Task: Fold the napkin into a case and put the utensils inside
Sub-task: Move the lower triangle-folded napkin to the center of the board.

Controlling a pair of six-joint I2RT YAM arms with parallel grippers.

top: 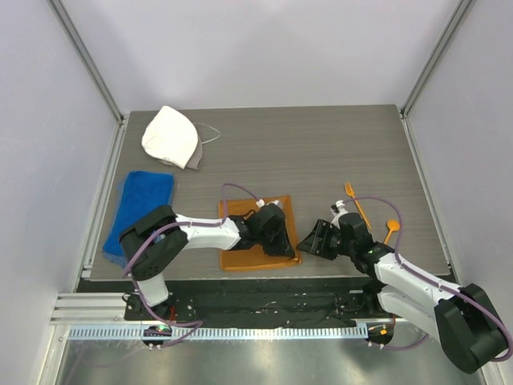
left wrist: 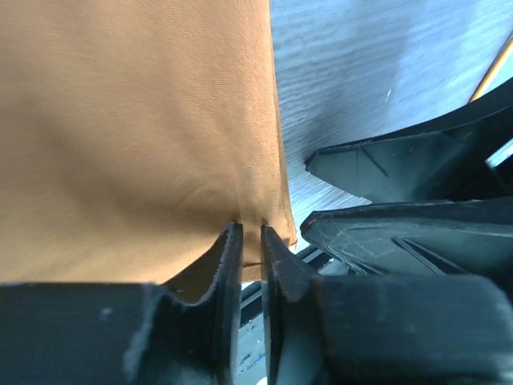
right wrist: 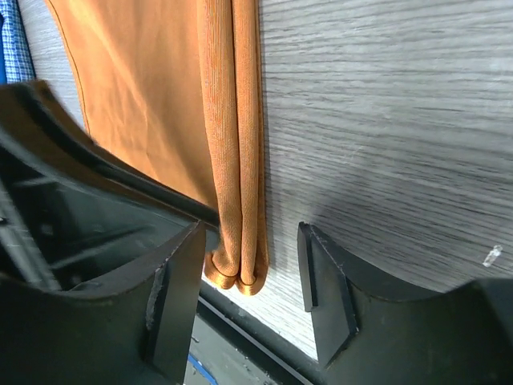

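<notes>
At the near right corner of the rust-orange folded cloth napkin (left wrist: 136, 120), the left jaws stand narrow, slightly open. The right jaws stand wide, straddling the napkin's folded edge with a gap beside it. On the grey wood-grain counter (top: 321, 152), well right of the napkin, lie the thin orange plastic fork (top: 355, 200) and the orange plastic spoon (top: 391, 230).

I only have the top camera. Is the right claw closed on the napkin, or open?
Observer: Open. On its wrist view the right claw straddles the folded edge of the napkin without closing on it.
Operator: And the left claw?
Observer: The left claw is nearly closed at a corner of the napkin. I can't tell whether cloth is pinched.
Operator: What does that fold look like?
Observer: Two rounded layers lying side by side, with their ends level.
</notes>
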